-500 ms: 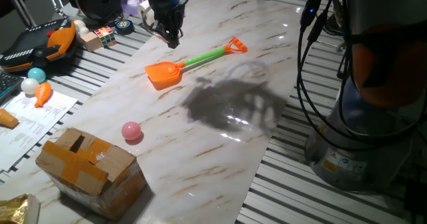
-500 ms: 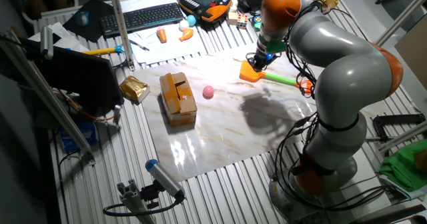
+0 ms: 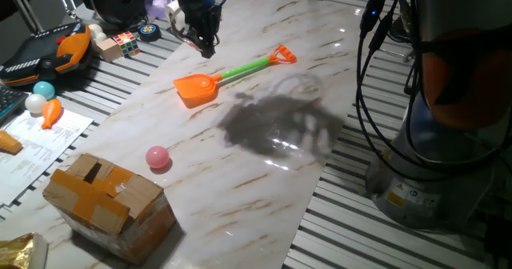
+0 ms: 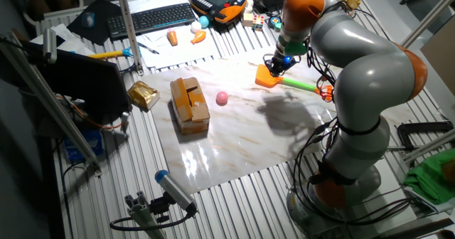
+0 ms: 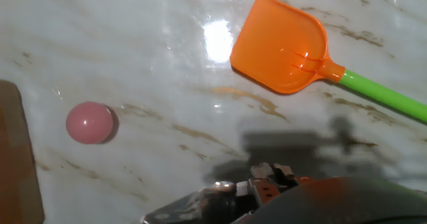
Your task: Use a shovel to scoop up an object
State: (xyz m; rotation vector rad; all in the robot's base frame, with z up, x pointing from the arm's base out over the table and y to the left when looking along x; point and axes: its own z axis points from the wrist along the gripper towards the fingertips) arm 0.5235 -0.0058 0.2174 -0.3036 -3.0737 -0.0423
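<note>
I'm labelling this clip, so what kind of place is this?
Probably a robotics lab bench: a large grey and orange robot arm stands beside a slatted aluminium table, with a black computer keyboard at the far edge.

- shovel [image 5: 287, 47]: orange blade upper centre-right, lying flat on the marble top [image 5: 133, 24], open side up, ribs visible where blade meets the shaft
- green shaft runs from the blade down-right, out of frame at the right edge; D-end not in view
- pink ball [image 5: 89, 123]: left side, on the marble, well apart from the blade, nothing between them
- brown edge of a box [image 5: 13, 164] at far left, just beside the ball, not touching
- bright glare spot on the marble just left of the blade
- gripper [image 5: 267, 184]: blurred dark metal along the bottom edge, fingers not distinguishable, state unreadable; casts a shadow on the marble below the blade
</note>
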